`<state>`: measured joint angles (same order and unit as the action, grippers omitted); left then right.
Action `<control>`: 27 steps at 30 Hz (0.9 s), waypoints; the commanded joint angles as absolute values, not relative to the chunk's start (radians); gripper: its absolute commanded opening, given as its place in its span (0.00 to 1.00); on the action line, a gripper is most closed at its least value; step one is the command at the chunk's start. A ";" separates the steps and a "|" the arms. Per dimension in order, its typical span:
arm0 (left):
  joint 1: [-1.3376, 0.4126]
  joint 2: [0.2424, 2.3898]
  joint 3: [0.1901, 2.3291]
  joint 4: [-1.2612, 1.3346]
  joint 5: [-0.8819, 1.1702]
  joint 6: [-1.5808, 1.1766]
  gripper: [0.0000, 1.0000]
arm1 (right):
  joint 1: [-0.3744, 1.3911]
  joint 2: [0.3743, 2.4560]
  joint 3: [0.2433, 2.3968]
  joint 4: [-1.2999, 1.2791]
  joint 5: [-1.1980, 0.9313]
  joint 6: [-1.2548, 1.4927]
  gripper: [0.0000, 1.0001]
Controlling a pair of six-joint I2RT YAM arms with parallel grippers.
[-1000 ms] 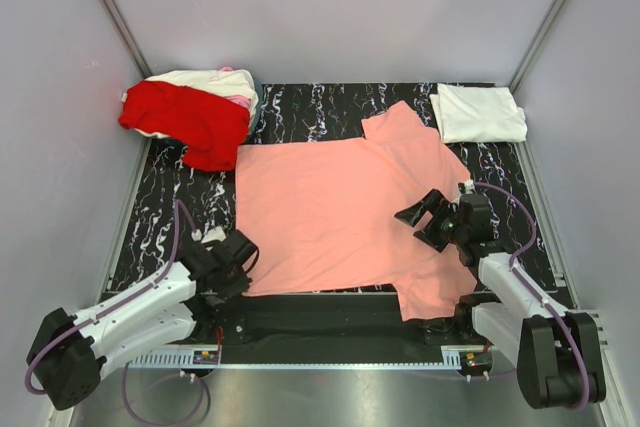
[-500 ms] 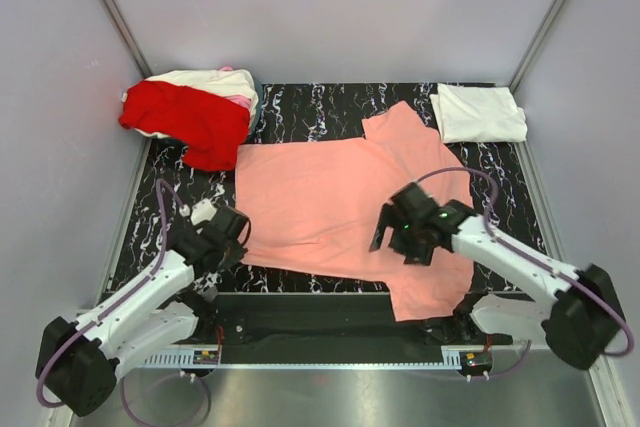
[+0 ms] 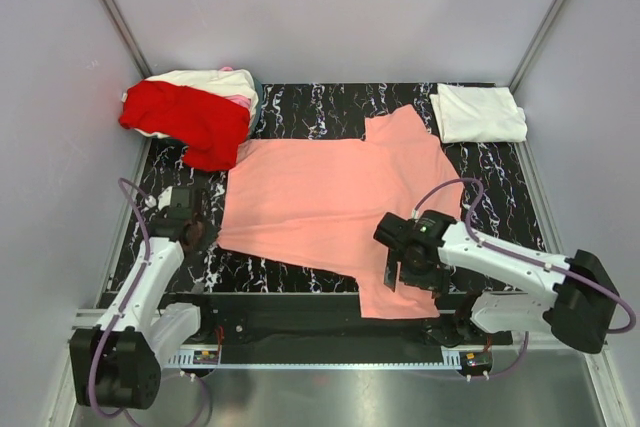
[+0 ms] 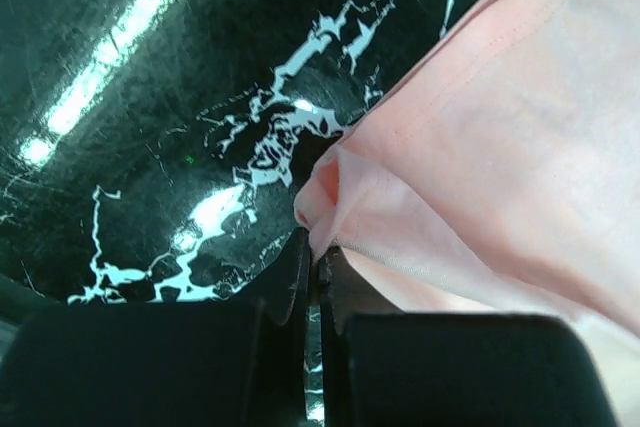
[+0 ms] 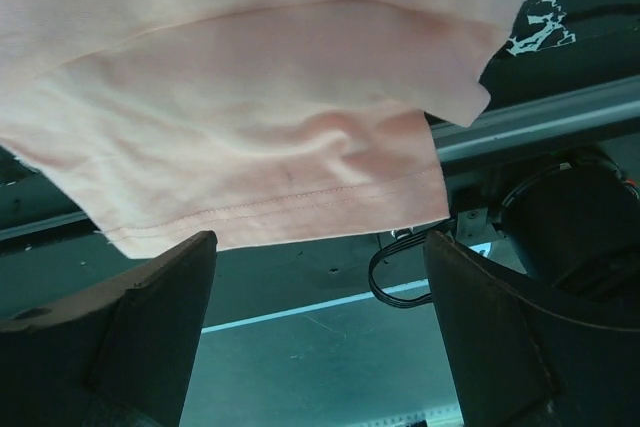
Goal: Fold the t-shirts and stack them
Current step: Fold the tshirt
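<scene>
A salmon-pink t-shirt (image 3: 320, 197) lies spread flat on the black marbled table (image 3: 490, 197). My left gripper (image 3: 188, 225) is at the shirt's near left corner. In the left wrist view it (image 4: 315, 249) is shut on a small pinch of the pink cloth (image 4: 500, 137). My right gripper (image 3: 397, 265) hovers over the near right sleeve, open and empty. The right wrist view shows its fingers (image 5: 318, 242) spread wide below the sleeve's stitched hem (image 5: 280, 197). A bright red tee (image 3: 190, 122) lies on a cream one (image 3: 210, 80) at the back left. A folded white tee (image 3: 480, 112) lies at the back right.
Grey walls close in the table on three sides. A metal rail (image 3: 330, 362) runs along the near edge between the arm bases. The near sleeve hangs over the table's front edge (image 5: 520, 127). A black cable loop (image 5: 400, 272) shows under the right gripper.
My left gripper has moved left and back with the shirt's corner, dragging the shirt leftward. My right gripper has moved nearer, over the near sleeve.
</scene>
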<state>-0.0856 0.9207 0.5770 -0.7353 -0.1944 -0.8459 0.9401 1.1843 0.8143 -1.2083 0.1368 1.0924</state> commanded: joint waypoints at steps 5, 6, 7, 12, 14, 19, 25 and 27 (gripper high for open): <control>-0.003 0.940 0.618 -0.660 -0.081 -0.767 0.00 | 0.971 1.270 0.775 -1.044 -0.042 1.060 0.85; -0.002 0.939 0.618 -0.660 -0.081 -0.765 0.00 | 0.982 1.282 0.756 -1.016 -0.064 1.063 0.83; -0.002 0.936 0.620 -0.660 -0.080 -0.764 0.00 | 0.986 1.287 0.718 -0.988 -0.084 1.072 0.81; 0.000 0.934 0.614 -0.655 -0.071 -0.762 0.00 | 1.040 1.305 0.644 -0.868 -0.161 1.120 0.67; -0.002 0.931 0.614 -0.655 -0.069 -0.762 0.00 | 1.054 1.315 0.652 -0.876 -0.152 1.126 0.65; -0.002 0.917 0.611 -0.655 -0.066 -0.764 0.00 | 1.083 1.384 0.670 -0.854 -0.150 1.108 0.59; 0.000 0.908 0.609 -0.658 -0.066 -0.761 0.00 | 1.085 1.413 0.678 -0.834 -0.112 1.092 0.39; 0.000 0.908 0.609 -0.658 -0.064 -0.762 0.00 | 1.086 1.405 0.669 -0.822 -0.101 1.097 0.38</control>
